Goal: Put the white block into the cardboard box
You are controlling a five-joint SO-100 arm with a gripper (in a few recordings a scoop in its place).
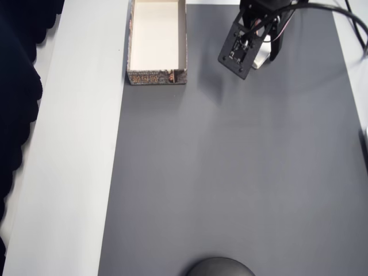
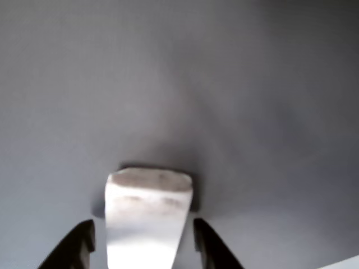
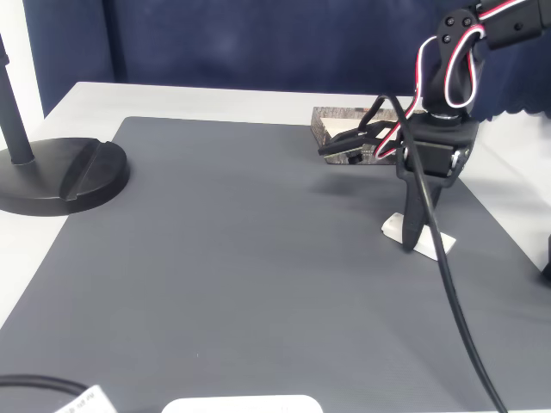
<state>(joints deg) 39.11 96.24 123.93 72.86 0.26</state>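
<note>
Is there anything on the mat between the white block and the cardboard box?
Nothing visible. In the overhead view, bare grey mat separates the white block, which sits under the gripper, from the open cardboard box.

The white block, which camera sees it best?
The wrist view: the white block is big and close there, lying on the grey mat between the hand's two dark fingers. The overhead view shows a sliver beside the arm. The fixed view shows its ends behind a finger.
</note>
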